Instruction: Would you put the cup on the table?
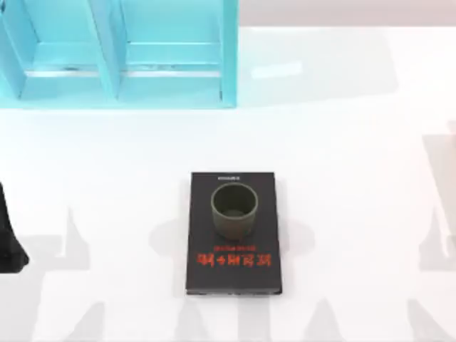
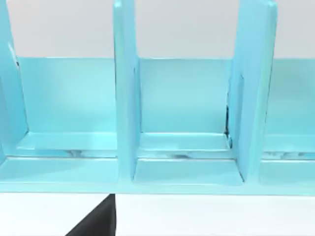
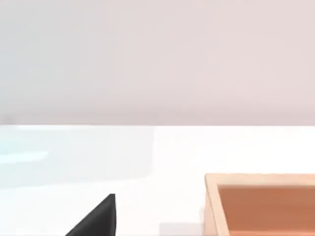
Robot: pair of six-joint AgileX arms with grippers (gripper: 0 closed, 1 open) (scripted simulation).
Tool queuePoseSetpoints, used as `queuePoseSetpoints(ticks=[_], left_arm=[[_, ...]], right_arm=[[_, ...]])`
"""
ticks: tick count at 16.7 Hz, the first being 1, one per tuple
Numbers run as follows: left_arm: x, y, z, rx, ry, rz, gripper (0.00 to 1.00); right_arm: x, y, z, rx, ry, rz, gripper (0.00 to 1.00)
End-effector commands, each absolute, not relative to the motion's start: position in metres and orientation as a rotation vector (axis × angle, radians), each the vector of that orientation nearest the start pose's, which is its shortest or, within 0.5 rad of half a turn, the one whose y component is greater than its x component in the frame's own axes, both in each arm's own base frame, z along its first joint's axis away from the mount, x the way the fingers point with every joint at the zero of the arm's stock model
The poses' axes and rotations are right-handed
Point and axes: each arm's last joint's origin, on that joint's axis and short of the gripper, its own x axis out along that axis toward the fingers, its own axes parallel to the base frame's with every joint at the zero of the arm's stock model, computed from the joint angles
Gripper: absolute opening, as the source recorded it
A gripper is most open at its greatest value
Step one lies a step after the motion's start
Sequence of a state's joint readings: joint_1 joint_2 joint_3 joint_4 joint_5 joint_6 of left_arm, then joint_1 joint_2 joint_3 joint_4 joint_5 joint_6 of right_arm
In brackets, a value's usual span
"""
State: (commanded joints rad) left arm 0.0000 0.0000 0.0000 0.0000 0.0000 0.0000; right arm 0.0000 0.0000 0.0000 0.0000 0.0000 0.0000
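Note:
A small olive-green cup (image 1: 233,209) stands upright on a black book with red lettering (image 1: 234,267) in the middle of the glossy white table (image 1: 342,214). The cup sits on the book's far half, above the lettering. My left arm (image 1: 8,239) is parked at the table's left edge, far from the cup. A dark part of the left gripper (image 2: 96,220) shows at the edge of the left wrist view, and a dark part of the right gripper (image 3: 96,219) shows in the right wrist view. Nothing touches the cup.
A turquoise shelf unit (image 1: 121,57) with upright dividers stands at the back left, and the left wrist view faces its compartments (image 2: 184,98). An orange-brown open box (image 3: 261,206) lies on the table in the right wrist view. White tabletop surrounds the book on all sides.

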Motion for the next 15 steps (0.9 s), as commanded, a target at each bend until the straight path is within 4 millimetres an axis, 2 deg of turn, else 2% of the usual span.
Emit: queuePoseSetpoints(ticks=[3,6,11,15], left_arm=[[0.106,-0.001,0.162,-0.003,0.005,-0.003,1.0],[0.106,-0.004,0.179,-0.03,0.057,-0.029,1.0],[0.12,-0.016,0.236,-0.116,0.264,-0.111,1.0],[0.155,-0.039,0.29,-0.183,0.52,-0.177,1.0]], right_arm=[[0.106,-0.001,0.16,0.0,0.0,0.0,1.0],[0.106,-0.001,0.16,0.0,0.0,0.0,1.0],[0.106,-0.001,0.16,0.0,0.0,0.0,1.0],[0.106,-0.001,0.16,0.0,0.0,0.0,1.0]])
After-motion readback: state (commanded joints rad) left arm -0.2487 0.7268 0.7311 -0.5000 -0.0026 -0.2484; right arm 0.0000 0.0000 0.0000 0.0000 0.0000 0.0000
